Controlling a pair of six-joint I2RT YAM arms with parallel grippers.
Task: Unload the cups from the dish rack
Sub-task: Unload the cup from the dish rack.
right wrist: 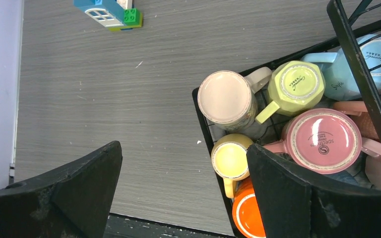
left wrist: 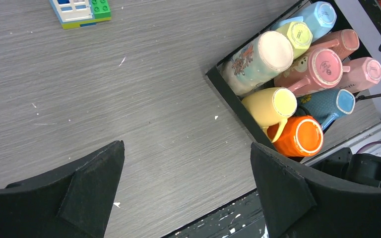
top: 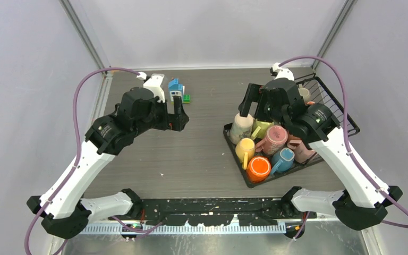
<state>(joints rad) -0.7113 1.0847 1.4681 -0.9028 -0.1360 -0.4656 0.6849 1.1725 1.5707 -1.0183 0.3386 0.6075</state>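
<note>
Fig.: L gripper (left wrist: 187, 145) & R gripper (right wrist: 184, 146), fingers wide apart, nothing held. R hangs over dish rack (top: 234, 150), right side of table (top: 202, 154). All cups (left wrist: 322, 67) in rack, so unloading not begun. Count: approx. 11 cups visible (3 pink, 2 blue, 2 cream, 2 orange, 1 ea. lime, yellow), 1 rack, 1 toy house (top: 176, 89).

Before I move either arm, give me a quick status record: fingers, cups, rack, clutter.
left fingers: open, empty, over table left of the dish rack
right fingers: open, empty, above the rack's left edge
cups: all in the rack, none on the table
clutter: toy house, far side of table
</note>
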